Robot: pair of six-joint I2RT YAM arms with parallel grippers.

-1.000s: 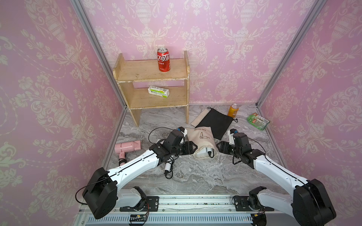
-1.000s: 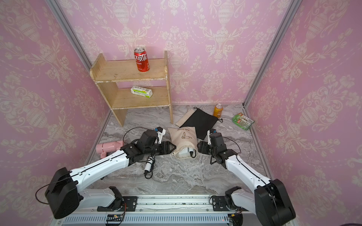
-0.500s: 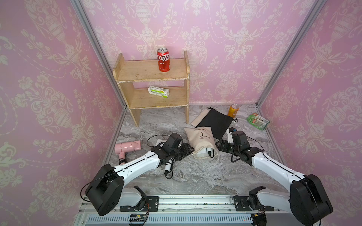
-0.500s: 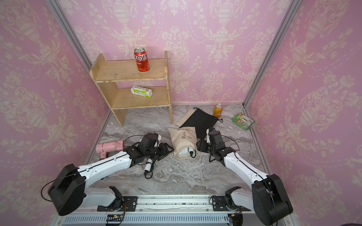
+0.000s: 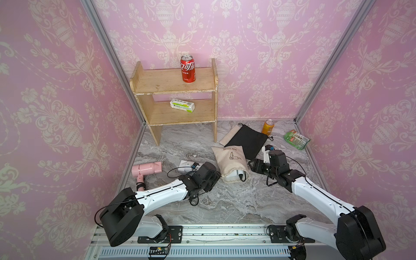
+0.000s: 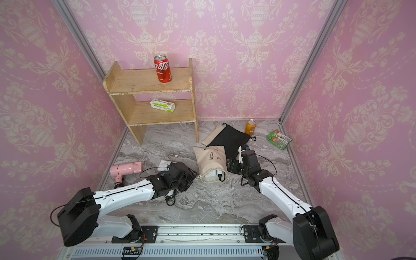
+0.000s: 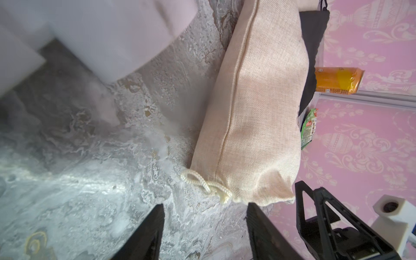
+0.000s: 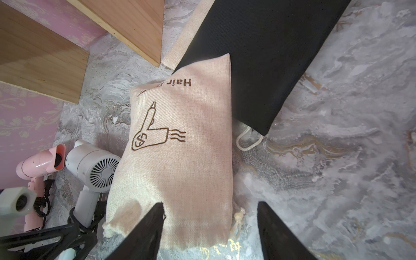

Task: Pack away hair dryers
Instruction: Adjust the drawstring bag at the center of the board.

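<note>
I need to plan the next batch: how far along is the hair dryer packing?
Done: one white dryer sits in the beige pouch, its end showing at the open mouth. In hand: nothing; left gripper and right gripper are open, flanking that mouth. Left: drawing it shut, then bagging the pink dryer and other white dryer, both loose on the table; the black pouch lies flat.
</note>
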